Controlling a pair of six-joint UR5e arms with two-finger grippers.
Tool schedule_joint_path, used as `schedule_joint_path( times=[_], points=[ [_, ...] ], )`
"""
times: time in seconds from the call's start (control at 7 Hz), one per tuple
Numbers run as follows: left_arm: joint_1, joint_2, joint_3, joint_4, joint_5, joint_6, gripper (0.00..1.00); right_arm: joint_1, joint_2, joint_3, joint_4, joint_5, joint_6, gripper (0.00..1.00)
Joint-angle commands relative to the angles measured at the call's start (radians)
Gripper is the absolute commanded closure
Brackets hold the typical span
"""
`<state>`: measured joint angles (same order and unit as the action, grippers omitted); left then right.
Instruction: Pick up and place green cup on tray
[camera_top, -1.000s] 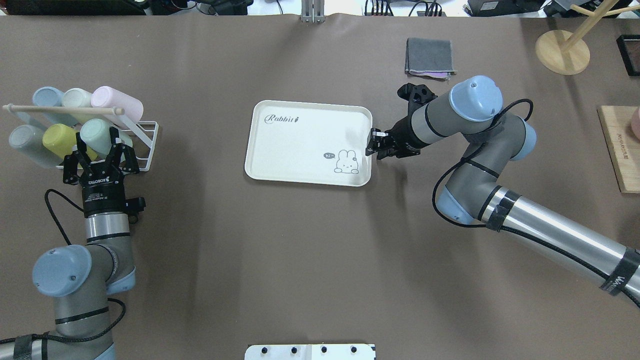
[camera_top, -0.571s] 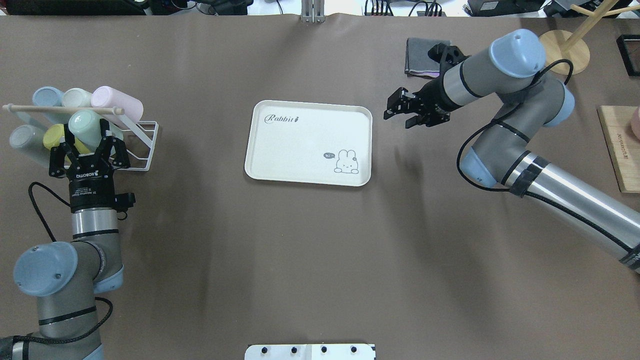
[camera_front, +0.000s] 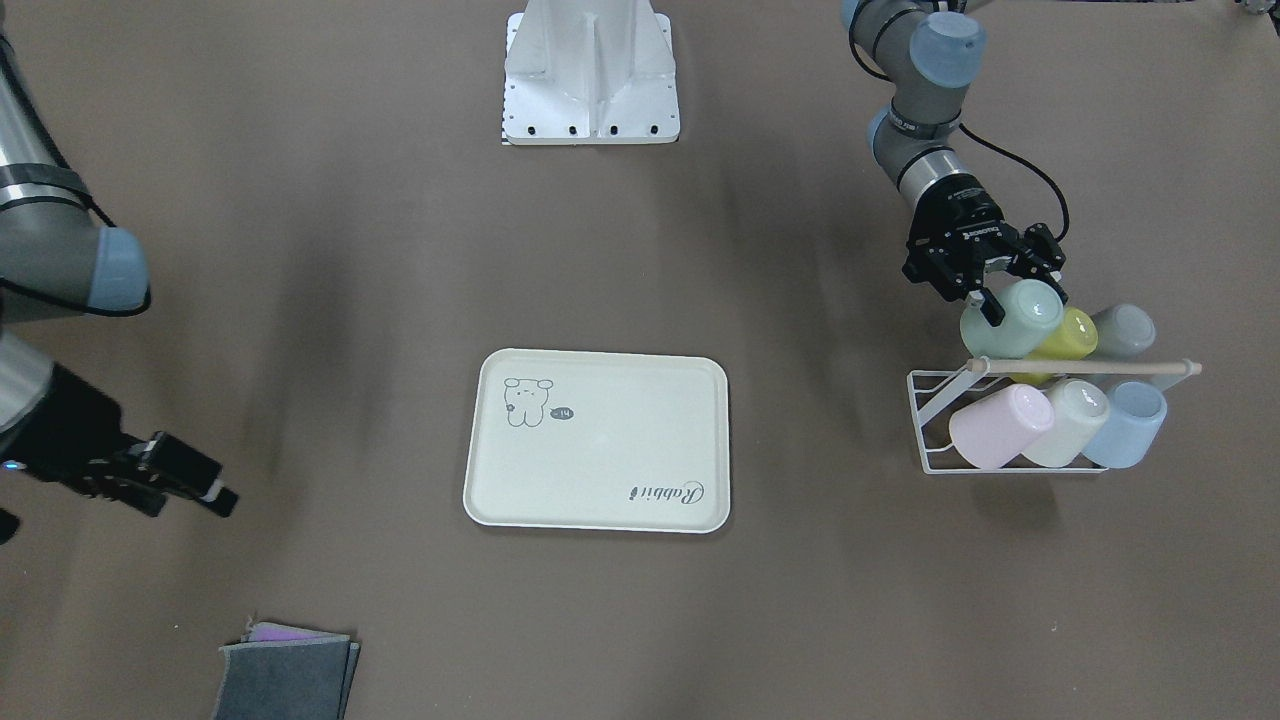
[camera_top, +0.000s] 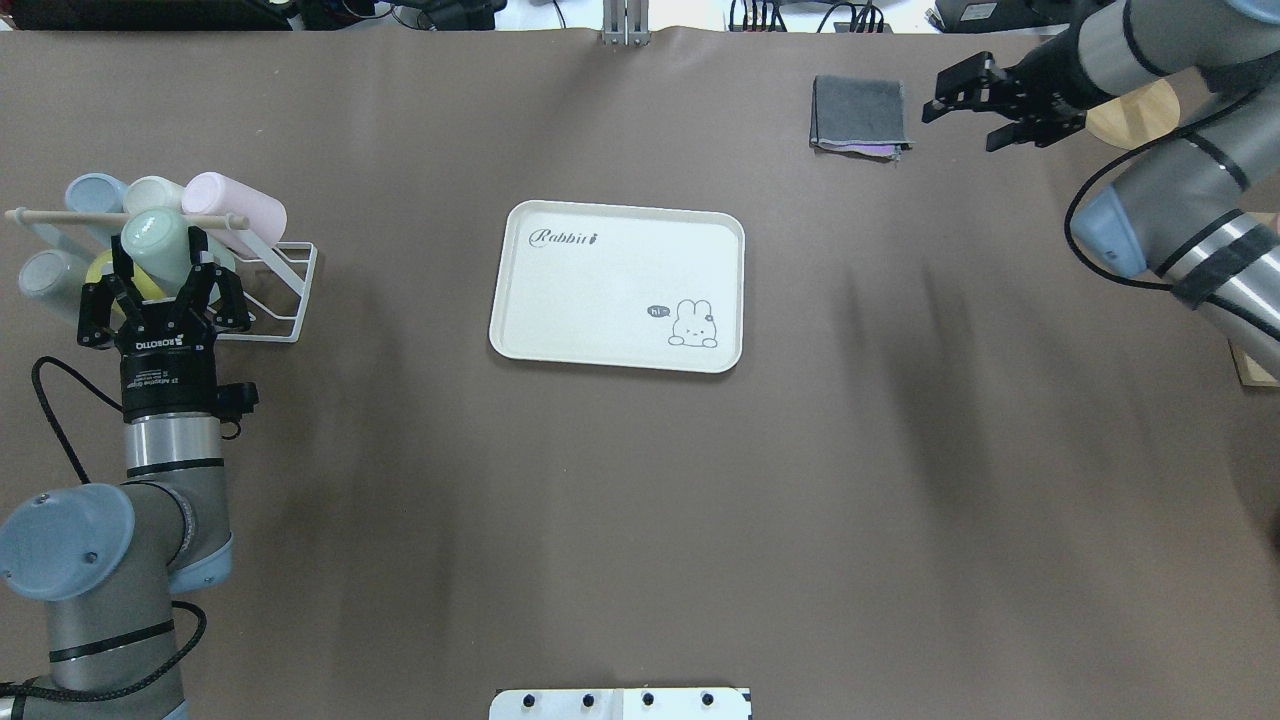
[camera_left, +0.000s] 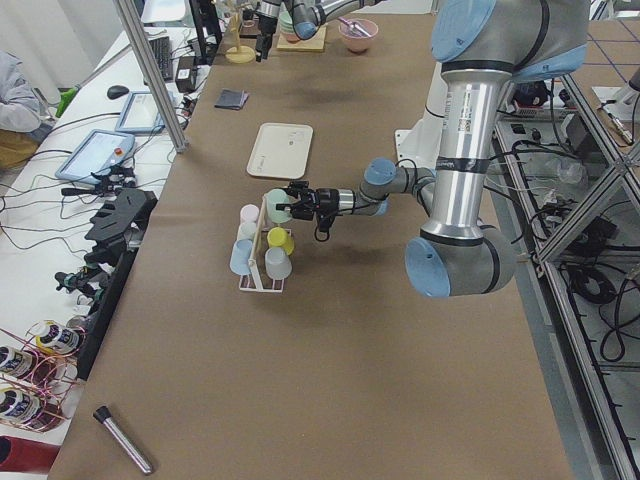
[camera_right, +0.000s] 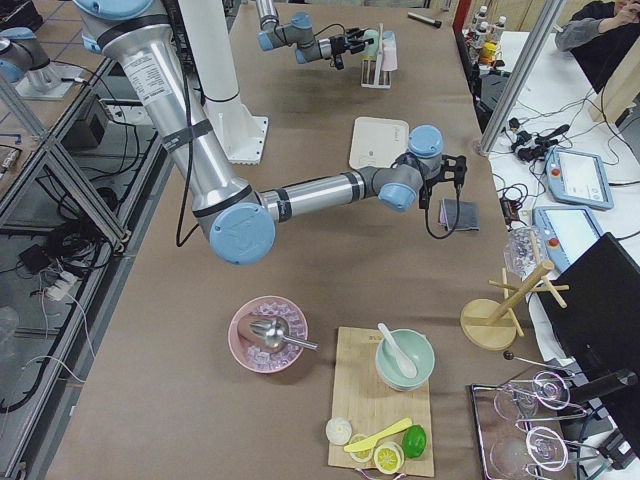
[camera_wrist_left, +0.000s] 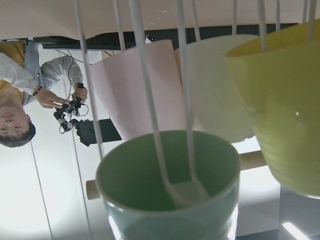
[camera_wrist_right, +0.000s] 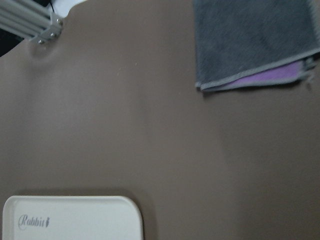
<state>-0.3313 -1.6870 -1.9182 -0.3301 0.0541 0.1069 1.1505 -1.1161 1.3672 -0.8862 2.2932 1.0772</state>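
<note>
Clenched on the green cup (camera_top: 152, 240), the left jaws grip its sides, mouth turned back toward the wrist and base pointing up and away, so its long axis is tilted and runs on from the arm. It hangs over the wire rack (camera_top: 296, 292), just above the yellow cup (camera_front: 1072, 335). In the wrist view a rack wire seems to reach into the mouth, so I judge it not fully clear. The tray (camera_top: 600, 300) lies well apart on the counter, toward the robot's right — the right arm is nearer. Spread and empty, the right jaws hang beside the grey cloth (camera_top: 858, 110).
</note>
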Motion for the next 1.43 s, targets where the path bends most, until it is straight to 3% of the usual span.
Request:
schedule_joint_path(
  times=[0.0,0.29,0.57,0.71,0.86,1.14,1.29],
  points=[
    [0.002,0.027,-0.124,0.099,0.001,0.000,0.59,0.058,-0.109,0.248,-0.353,-0.035,-0.253,0.00],
    [0.015,0.023,-0.203,0.102,-0.005,-0.004,0.61,0.060,-0.270,0.454,-0.437,-0.058,-0.261,0.00],
    [0.034,0.020,-0.260,-0.040,-0.048,-0.013,0.63,0.116,-0.317,0.518,-0.587,-0.063,-0.528,0.00],
    [0.043,0.014,-0.266,-0.163,-0.101,-0.013,0.63,0.185,-0.358,0.518,-0.643,-0.066,-0.727,0.00],
    [0.038,0.021,-0.265,-0.367,-0.118,-0.013,0.63,0.255,-0.429,0.512,-0.680,-0.075,-0.925,0.00],
    [0.032,0.033,-0.248,-0.715,-0.195,-0.013,0.63,0.377,-0.519,0.472,-0.704,-0.100,-1.151,0.00],
    [0.031,0.039,-0.231,-0.906,-0.241,-0.063,0.64,0.434,-0.521,0.395,-0.701,-0.094,-1.251,0.00]
  ],
)
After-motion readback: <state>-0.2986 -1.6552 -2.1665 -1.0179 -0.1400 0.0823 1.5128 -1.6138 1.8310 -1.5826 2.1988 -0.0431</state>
